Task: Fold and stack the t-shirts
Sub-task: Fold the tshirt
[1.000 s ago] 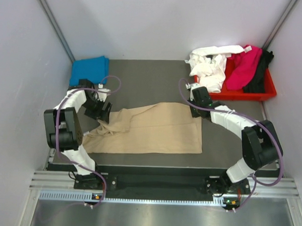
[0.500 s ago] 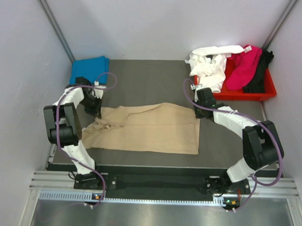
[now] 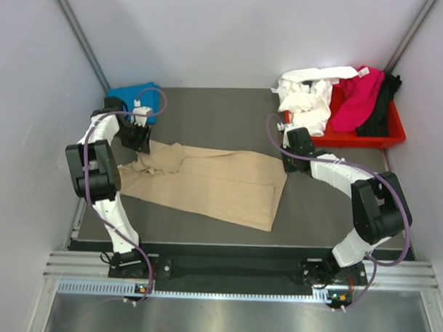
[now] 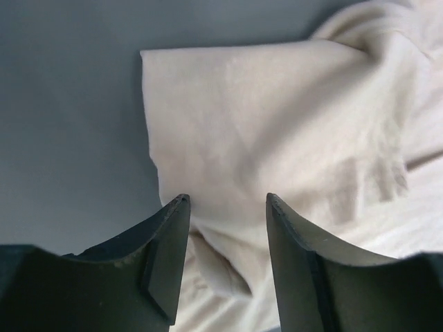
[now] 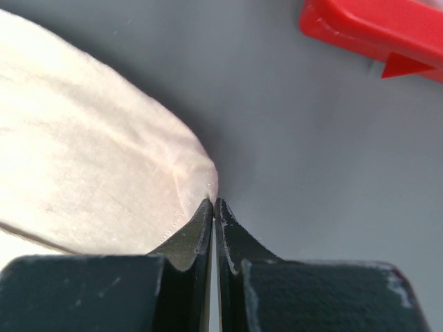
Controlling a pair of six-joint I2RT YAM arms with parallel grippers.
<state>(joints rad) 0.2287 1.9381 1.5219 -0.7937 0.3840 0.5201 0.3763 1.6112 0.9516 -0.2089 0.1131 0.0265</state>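
Note:
The tan t-shirt [image 3: 213,184] lies spread and skewed across the dark table, bunched at its left end. My left gripper [image 3: 140,139] is open over that bunched end; in the left wrist view [image 4: 226,200] tan cloth [image 4: 277,124] lies between and below the jaws. My right gripper [image 3: 288,162] is shut on the shirt's far right corner, seen pinched at the tips in the right wrist view [image 5: 214,202]. The blue t-shirt [image 3: 129,97] sits at the back left, partly behind my left arm. White [image 3: 308,92], magenta [image 3: 355,101] and black [image 3: 380,106] shirts are heaped in the tray.
The red plastic tray [image 3: 353,140] stands at the back right, close behind my right gripper; its corner shows in the right wrist view [image 5: 374,28]. White walls close in both sides and the back. Bare table [image 3: 223,122] lies behind the tan shirt.
My left gripper has moved back toward the blue shirt, and the tan shirt's left end went with it. The shirt's near right corner slid left, skewing the cloth. My right gripper barely moved.

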